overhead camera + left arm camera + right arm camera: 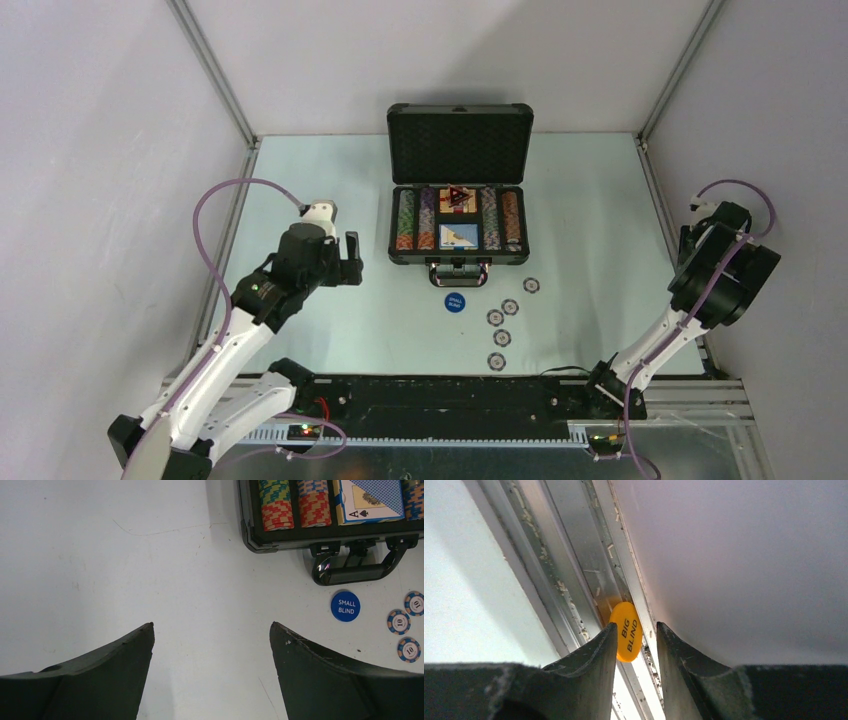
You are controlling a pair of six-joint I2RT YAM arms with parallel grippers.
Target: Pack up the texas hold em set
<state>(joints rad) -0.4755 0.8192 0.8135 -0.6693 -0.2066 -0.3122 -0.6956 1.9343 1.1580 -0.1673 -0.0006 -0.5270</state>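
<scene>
Your open briefcase (460,140) sits at the back middle of the table (590,230), with chip rows (276,502) inside. The blue small-blind button (345,606) and five loose chips (502,338) lie just before its handle. Your left gripper (211,625) hangs spread wide over bare table to their left. Your right gripper (636,626) straddles the orange big-blind button (626,630), which stands on edge in the aluminium rail (589,575) by the right wall. The button is not clamped.
</scene>
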